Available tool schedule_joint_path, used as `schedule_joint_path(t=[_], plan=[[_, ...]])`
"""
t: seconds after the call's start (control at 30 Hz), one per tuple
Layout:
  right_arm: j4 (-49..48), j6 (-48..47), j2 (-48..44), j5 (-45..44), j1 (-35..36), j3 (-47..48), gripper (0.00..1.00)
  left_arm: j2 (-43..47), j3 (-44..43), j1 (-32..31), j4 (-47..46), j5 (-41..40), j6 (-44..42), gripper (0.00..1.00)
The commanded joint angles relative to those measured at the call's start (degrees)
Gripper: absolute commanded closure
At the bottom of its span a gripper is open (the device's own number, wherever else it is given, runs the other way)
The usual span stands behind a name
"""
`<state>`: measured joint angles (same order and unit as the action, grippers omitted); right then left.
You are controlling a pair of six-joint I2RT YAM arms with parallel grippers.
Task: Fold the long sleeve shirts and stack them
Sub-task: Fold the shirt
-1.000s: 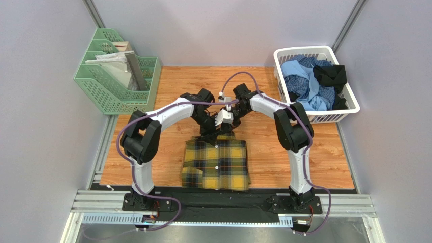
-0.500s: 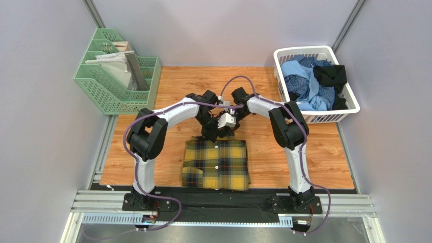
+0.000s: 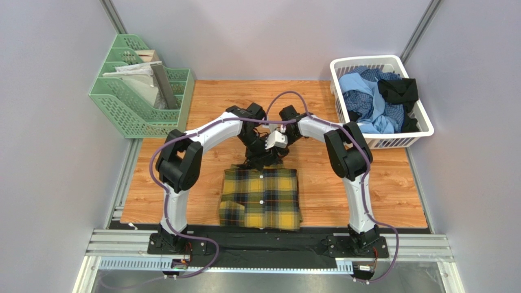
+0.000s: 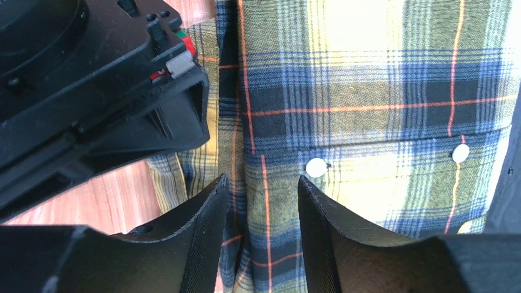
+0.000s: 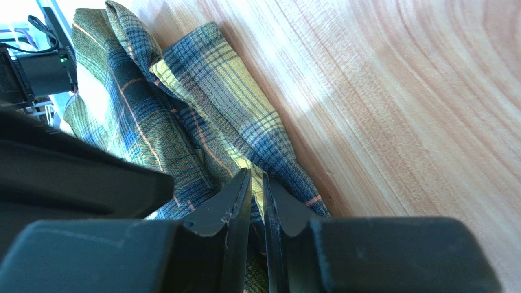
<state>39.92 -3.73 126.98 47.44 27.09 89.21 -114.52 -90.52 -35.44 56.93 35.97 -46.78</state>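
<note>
Pinching the far collar edge of the folded plaid flannel shirt (image 3: pixel 263 198), lying by the surface's (image 3: pixel 367 183) near edge, in my right gripper (image 5: pixel 255 183), left gripper (image 4: pixel 260 201) released above the placket, I risk dragging the fold open.

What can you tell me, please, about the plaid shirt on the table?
The plaid shirt is soft flannel-like cloth, mustard yellow and dark plaid with thin orange lines and white buttons. It lies folded into a rectangle, front up, on the wooden table. At its far edge, the right end effector pinches a rumpled fold; the open left end effector hangs over the button placket.
</note>
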Motion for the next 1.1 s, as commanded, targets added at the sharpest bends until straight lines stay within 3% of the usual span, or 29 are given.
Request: schedule_joint_path(t=[0.0, 0.1, 0.23, 0.3, 0.33, 0.37, 0.57, 0.77, 1.07], plan=[[-0.37, -1.72, 0.02, -0.95, 0.15, 0.0, 0.81, -3.86, -4.13, -0.33, 4.15, 3.05, -1.64, 0.47], [-0.37, -1.9, 0.11, -1.03, 0.24, 0.09, 0.81, -5.88, -5.98, -0.33, 6.79, 3.58, -2.17, 0.47], [-0.2, -1.81, 0.46, -0.86, 0.16, 0.26, 0.81, -6.24, -5.55, -0.33, 7.85, 4.2, -3.14, 0.55], [-0.19, -1.72, 0.64, -0.86, 0.24, 0.35, 0.81, -5.81, -5.28, -0.33, 7.76, 4.72, -3.49, 0.73], [-0.2, -1.72, 0.81, -0.77, 0.16, 0.26, 0.81, -5.45, -5.19, -0.33, 7.67, 4.73, -3.23, 0.93], [-0.2, -1.72, 0.82, -0.77, 0.24, 0.26, 0.81, -5.1, -5.19, -0.33, 7.15, 4.81, -3.05, 1.0], [-0.19, -2.16, 0.82, -0.68, 0.51, -0.26, 0.81, -2.2, -6.77, -0.33, 6.27, 2.71, -1.91, 1.0], [0.33, -3.13, 0.73, -0.86, 0.59, -0.53, 0.82, -5.18, -10.99, 0.64, 6.0, -3.0, -2.35, 1.0], [1.82, -4.88, 0.73, -1.91, 0.51, 0.7, 0.81, -7.56, -12.49, 0.81, 3.54, -4.15, -1.12, 1.0]])
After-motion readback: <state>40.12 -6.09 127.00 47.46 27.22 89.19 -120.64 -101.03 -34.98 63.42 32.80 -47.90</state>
